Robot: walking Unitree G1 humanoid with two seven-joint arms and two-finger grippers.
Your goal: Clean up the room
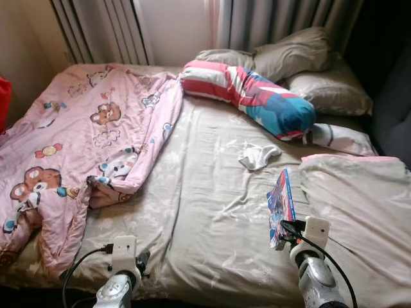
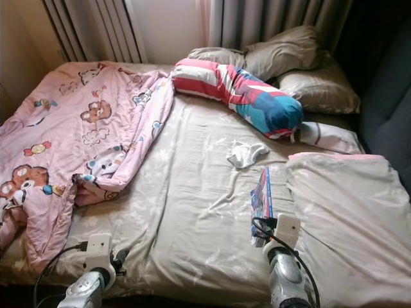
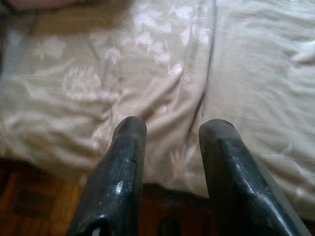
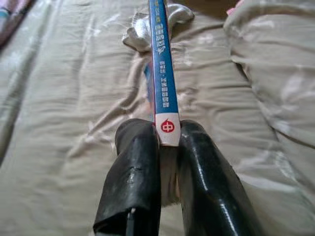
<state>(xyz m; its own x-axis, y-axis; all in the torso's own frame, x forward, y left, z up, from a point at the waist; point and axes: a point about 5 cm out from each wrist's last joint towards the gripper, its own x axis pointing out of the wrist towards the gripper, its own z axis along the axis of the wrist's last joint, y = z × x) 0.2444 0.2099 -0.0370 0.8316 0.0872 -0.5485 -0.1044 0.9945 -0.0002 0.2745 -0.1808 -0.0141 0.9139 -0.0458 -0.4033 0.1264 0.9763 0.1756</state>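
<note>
A book [image 1: 281, 206] is being gripped by the right gripper [image 4: 166, 135], its blue spine pinched between the two black fingers [image 4: 138, 162] at the near end, so that the book is being held on edge over the beige sheet [image 1: 205, 212]. In the head views the book is being carried just above the right wrist, near the right half of the bed, beside a folded beige quilt [image 1: 359, 212] with a pink edge. Just beyond the far end of the book, a small white cloth [image 1: 258, 156] is lying crumpled on the sheet; whether the two are touching cannot be told.

The left gripper [image 3: 172, 135] is being held apart with nothing between its fingers [image 3: 123, 162], over the near edge of the bed, where the sheet is hanging above a dark wooden floor [image 3: 34, 201].

A pink blanket [image 1: 77, 147] printed with bears is spread in a heap across the left half of the bed. A long bolster [image 1: 247, 96] in red, white and blue stripes is lying aslant near the head of the bed, with grey pillows [image 1: 302, 61] stacked behind it and a striped pillow [image 1: 340, 138] just beside its lower end. Curtains [image 1: 276, 22] are hanging behind the bed.
</note>
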